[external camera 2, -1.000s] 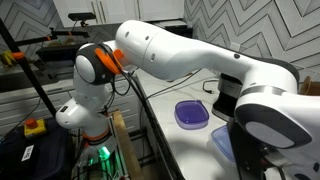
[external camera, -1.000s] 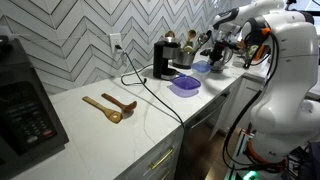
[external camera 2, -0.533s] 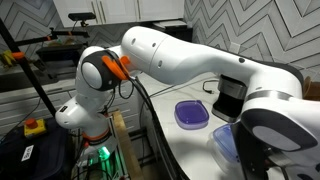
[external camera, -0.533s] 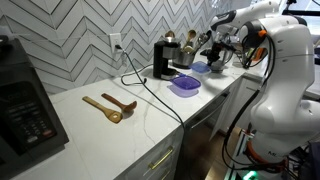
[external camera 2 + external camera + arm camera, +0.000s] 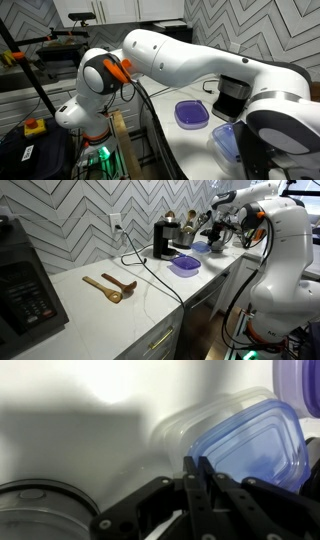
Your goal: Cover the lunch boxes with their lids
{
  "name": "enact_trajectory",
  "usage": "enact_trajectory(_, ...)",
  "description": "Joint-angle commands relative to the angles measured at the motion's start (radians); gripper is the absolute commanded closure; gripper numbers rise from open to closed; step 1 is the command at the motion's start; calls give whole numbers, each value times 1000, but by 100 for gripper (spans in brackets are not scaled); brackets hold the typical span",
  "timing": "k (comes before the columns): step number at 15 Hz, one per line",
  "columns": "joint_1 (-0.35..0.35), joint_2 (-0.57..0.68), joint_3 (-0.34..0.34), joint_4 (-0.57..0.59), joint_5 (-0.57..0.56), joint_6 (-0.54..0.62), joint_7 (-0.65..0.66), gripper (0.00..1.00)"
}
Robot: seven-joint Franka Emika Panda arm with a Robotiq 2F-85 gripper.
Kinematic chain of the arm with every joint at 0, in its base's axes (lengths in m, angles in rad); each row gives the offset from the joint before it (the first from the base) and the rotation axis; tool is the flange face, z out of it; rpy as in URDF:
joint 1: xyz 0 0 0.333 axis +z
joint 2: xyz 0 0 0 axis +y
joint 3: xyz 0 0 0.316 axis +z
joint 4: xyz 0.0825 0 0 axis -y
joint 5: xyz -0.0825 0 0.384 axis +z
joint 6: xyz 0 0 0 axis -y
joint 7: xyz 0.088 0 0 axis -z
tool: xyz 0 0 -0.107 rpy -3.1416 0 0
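My gripper (image 5: 200, 463) is shut, its fingertips pinched on the near edge of the blue lid (image 5: 250, 445). The lid lies tilted over a clear lunch box (image 5: 180, 430), shifted off to one side. In exterior view 1 the gripper (image 5: 212, 236) is at the far end of the counter, over the blue lid (image 5: 201, 248) (image 5: 228, 145). The purple lid (image 5: 185, 265) (image 5: 191, 113) rests flat nearby, seemingly on the other lunch box. Its edge also shows in the wrist view (image 5: 305, 375).
A black coffee maker (image 5: 164, 238) and its cable (image 5: 150, 272) stand by the wall. Two wooden spoons (image 5: 110, 286) lie mid-counter. A black appliance (image 5: 25, 285) is at the near end. A round glass pot (image 5: 35, 510) is beside the gripper.
The arm has shifted slightly over the blue lid. The purple lid and the spoons have not moved.
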Motion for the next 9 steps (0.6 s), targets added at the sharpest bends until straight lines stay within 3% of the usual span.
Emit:
enact_trajectory(1,-5,9,-3,5,5,-25,27,98)
enact_trajectory(9,9,-19,-6,-45,-4,-13,72,98)
